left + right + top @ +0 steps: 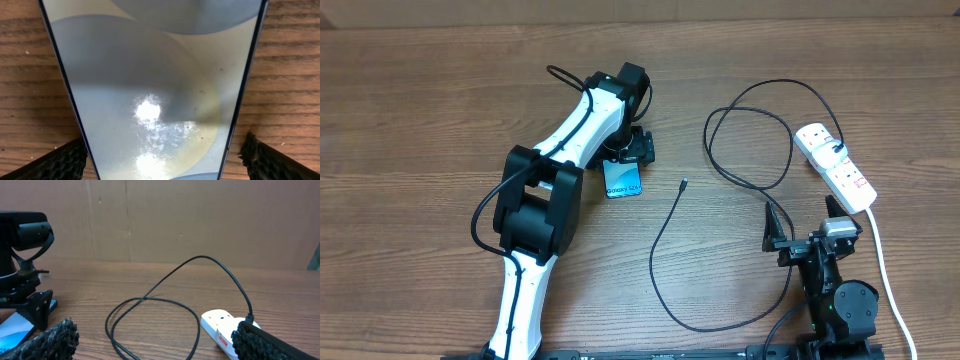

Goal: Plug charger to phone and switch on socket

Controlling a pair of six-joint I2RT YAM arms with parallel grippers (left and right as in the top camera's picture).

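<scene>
Phone [623, 181] is seen flat on the wooden surface [420, 120], centre of the overhead frame, screen up, partly covered by the left tool [164, 145]. In the left wrist view the tool is spread, one finger at each long edge of the phone. On the right of that frame a sliver of wood is seen between finger and edge, so no pinch yet. Phone is judged light and rigid, with slick glass and thin edges; hold is best taken across the long edges, not on the screen.

Charger [653, 262] lies loose to the right of the phone, its connector tip [682, 184] free and near the phone, not touching. The other end runs to the socket [840, 168] at the right edge of the frame. Cable is judged limp and springy; it should be gripped just behind the tip.

Right tool [154, 335] is spread wide with nothing held, low right in the overhead frame.
</scene>
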